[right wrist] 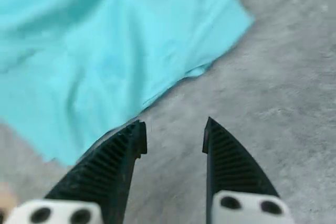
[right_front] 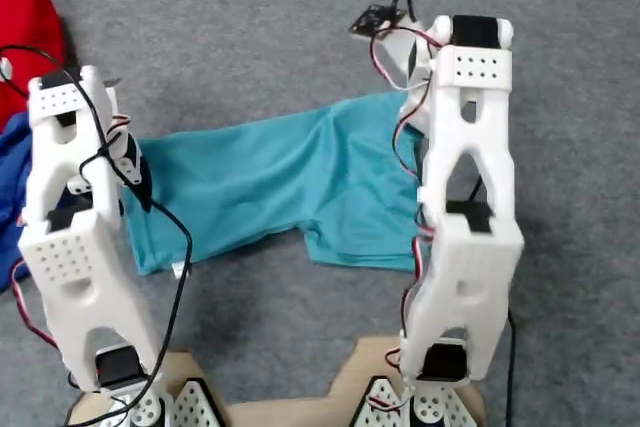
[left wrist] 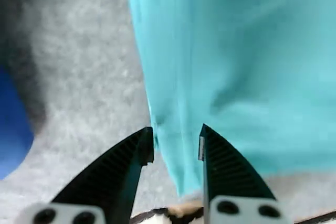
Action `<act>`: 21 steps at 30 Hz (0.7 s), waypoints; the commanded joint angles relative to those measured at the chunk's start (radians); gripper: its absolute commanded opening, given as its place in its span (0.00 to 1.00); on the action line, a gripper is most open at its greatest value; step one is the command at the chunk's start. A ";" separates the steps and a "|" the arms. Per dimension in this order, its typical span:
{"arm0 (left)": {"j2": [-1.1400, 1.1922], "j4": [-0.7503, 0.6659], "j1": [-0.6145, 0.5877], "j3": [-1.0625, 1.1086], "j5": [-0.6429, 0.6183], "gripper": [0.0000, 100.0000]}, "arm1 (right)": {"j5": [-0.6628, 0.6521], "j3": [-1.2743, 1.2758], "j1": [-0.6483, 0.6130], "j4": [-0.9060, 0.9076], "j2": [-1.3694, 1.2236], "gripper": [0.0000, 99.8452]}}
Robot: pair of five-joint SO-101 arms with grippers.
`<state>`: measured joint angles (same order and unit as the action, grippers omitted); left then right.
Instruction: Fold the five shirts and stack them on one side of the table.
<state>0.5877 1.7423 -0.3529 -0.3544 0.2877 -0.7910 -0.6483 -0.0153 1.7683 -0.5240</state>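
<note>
My left jaws and right jaws gape open; the teal shirt (right_front: 270,177) looks limp, light: I'd pinch its nine o'clock hem.

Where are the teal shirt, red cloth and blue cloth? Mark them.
teal shirt (right_front: 262,182), high view, its middle.
red cloth (right_front: 25,27), high view, its middle.
blue cloth (left wrist: 10,127), left wrist view, visible part.

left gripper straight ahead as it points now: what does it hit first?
Probably the teal shirt: its edge runs between the open jaws of the left gripper, over the grey table cover. Depth unclear.
</note>
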 commanded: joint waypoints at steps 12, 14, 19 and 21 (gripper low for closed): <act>-0.734 0.017 0.011 0.669 -0.006 0.15 | 0.006 0.977 0.024 -0.209 0.846 0.20; -0.785 0.017 0.009 0.744 -0.017 0.15 | 0.035 1.059 0.024 -0.215 0.920 0.20; -0.843 0.015 0.012 0.884 -0.021 0.15 | 0.089 1.254 0.024 -0.239 1.044 0.20; -0.843 0.014 0.012 0.911 -0.021 0.15 | 0.120 1.319 0.025 -0.273 1.061 0.20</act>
<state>-0.2179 1.7423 -0.3529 0.5247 0.2770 -0.7081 0.5992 -0.0031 1.5382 0.4810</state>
